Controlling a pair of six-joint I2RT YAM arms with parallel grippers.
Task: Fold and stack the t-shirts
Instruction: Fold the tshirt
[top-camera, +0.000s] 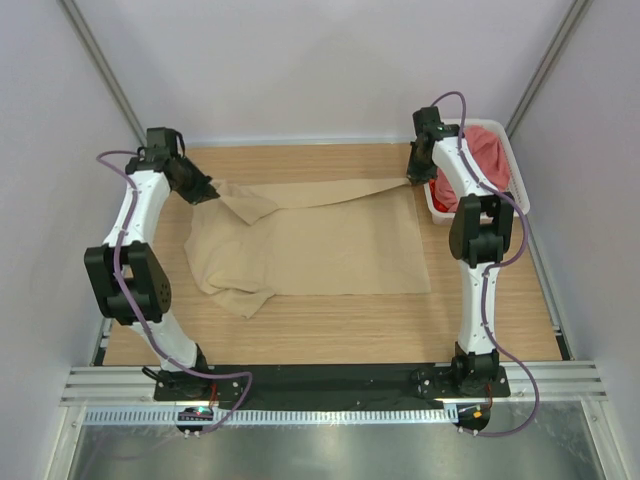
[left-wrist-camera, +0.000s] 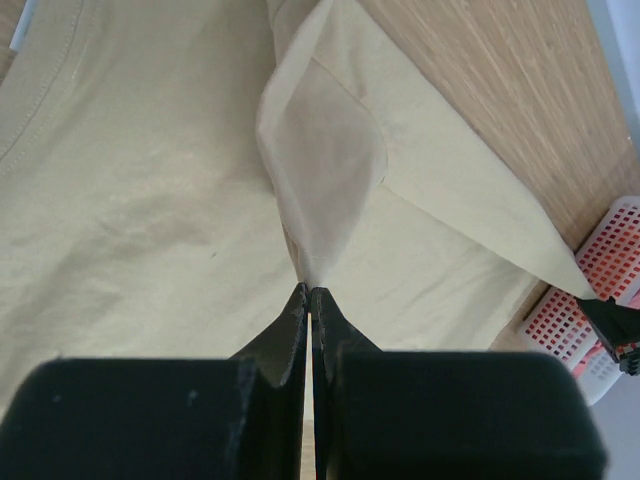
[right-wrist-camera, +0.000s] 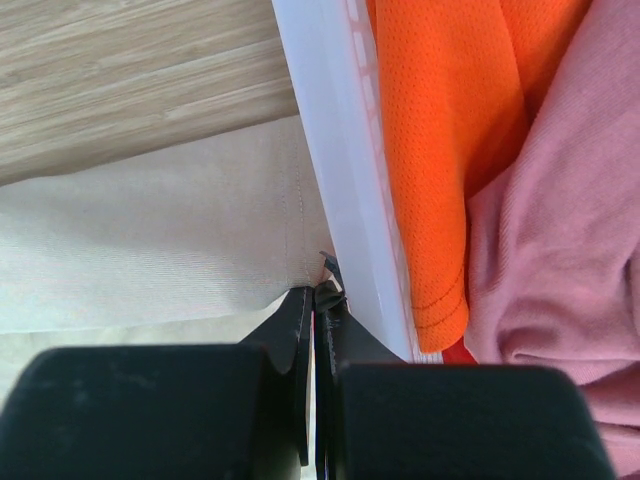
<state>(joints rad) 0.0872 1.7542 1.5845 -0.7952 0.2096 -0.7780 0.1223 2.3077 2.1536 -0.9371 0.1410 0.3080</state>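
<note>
The beige-tan t-shirt (top-camera: 320, 250) is spread across the middle of the wooden tabletop (top-camera: 330, 335), with its far edge raised and drawn into a fairly straight line between the two arms. The left claw (left-wrist-camera: 308, 292) is seen fully closed on a pinch of that cloth. A thin fold rises from between its fingertips and opens into a flap, beyond which the rest of the shirt lies flat. The collar seam is visible at the upper left of the left wrist view. On the shirt's left side the fabric is bunched and doubled over, with a loose lobe reaching toward the near edge of the tabletop.

The right claw (right-wrist-camera: 315, 292) is likewise clamped tight, with a hemmed corner of the same shirt caught between its fingertips. This grip is placed just beside the outer wall of the white lattice basket (right-wrist-camera: 340, 150), which stands at the far right corner of the tabletop. Whether the claw touches that wall cannot be told.

Two further shirts are held inside the basket — the bright orange t-shirt (right-wrist-camera: 440, 150) pressed against the wall nearest the claw, and the dusty pink t-shirt (right-wrist-camera: 560, 250) crumpled beside it. In the overhead view mostly the pink cloth is seen.
</note>
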